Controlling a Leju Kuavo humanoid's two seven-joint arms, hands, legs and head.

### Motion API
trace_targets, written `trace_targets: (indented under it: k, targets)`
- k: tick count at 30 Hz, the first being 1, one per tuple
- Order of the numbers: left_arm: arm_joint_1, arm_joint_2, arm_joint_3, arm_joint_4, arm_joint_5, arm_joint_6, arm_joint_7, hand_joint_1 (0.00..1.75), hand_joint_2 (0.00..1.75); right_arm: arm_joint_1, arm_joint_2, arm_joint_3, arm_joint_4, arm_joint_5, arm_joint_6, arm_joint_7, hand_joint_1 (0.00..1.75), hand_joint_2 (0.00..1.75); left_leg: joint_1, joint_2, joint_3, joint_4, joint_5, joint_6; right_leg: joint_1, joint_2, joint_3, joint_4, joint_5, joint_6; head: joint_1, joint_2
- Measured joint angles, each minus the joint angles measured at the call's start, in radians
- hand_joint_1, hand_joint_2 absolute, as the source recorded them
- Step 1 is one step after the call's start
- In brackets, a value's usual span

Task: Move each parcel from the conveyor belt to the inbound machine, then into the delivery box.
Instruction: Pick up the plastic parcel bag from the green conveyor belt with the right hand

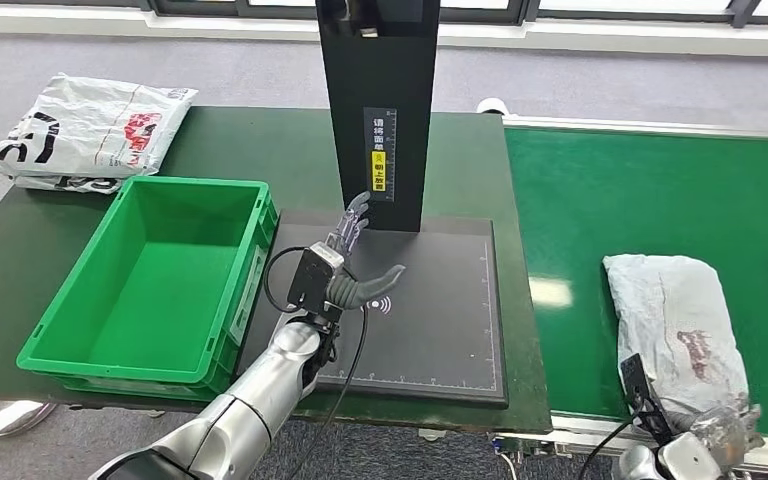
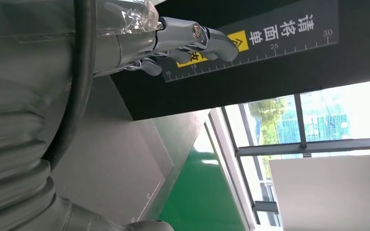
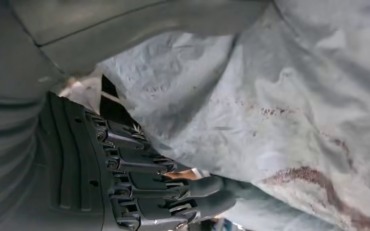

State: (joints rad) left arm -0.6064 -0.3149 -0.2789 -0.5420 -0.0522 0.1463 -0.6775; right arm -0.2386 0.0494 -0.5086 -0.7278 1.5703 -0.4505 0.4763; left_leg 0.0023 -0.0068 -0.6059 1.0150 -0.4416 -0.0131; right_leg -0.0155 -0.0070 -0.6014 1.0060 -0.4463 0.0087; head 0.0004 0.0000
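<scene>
right hand (image 1: 715, 440) is open at the grey parcel (image 1: 675, 325) on the conveyor belt (image 1: 650, 190); left hand (image 1: 352, 262) hovers spread, holding nothing, over the inbound machine (image 1: 430, 320).

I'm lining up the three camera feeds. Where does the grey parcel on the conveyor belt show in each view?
Head view: the grey parcel lies at lower right on the green conveyor belt, with the right hand at its near end.
Left wrist view: not in it.
Right wrist view: the parcel spreads across the middle and right.
Shared landmark: the right hand, open at the parcel's end in the right wrist view.
</scene>
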Motion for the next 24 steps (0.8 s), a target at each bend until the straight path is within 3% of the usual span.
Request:
trace_targets:
  k: [5,9,14,18,24]
  targets:
    - [-0.012,0.000,0.000,0.015,-0.007,0.000,0.000,0.00,1.75,-0.019,-0.047,0.078,0.095,0.000,0.068,0.042,0.00,1.75,0.001,0.004,0.006,0.000,-0.002,0.001,0.001,0.004,0.005,-0.001,-0.001,0.000,0.000,0.000]
    - [-0.022,-0.003,0.000,0.031,-0.012,-0.005,0.000,0.00,1.75,-0.053,-0.066,0.094,0.160,-0.007,0.184,0.053,1.75,1.75,0.004,0.009,0.019,0.000,-0.006,0.004,0.004,0.009,0.015,-0.007,-0.006,0.002,0.000,0.000]
    - [-0.035,-0.006,0.000,0.051,-0.020,-0.006,-0.002,0.00,1.75,-0.087,-0.078,0.096,0.225,-0.020,0.227,0.014,1.75,1.75,0.008,0.008,0.037,0.001,-0.015,0.006,0.007,0.008,0.037,-0.014,-0.016,0.006,0.000,0.000]
    - [-0.040,-0.005,0.001,0.055,-0.023,0.004,-0.004,0.00,1.75,-0.105,-0.084,0.096,0.254,-0.037,0.150,-0.041,1.75,1.75,0.005,0.006,0.037,0.004,-0.012,0.014,0.004,0.008,0.041,-0.014,-0.007,0.011,0.000,0.000]
    - [-0.040,0.000,0.017,0.055,-0.024,0.011,-0.004,0.00,1.75,-0.116,-0.086,0.089,0.261,-0.066,0.082,-0.098,1.75,1.75,0.004,0.007,0.033,0.004,-0.013,0.014,0.003,0.009,0.037,-0.014,-0.004,0.013,0.000,0.000]
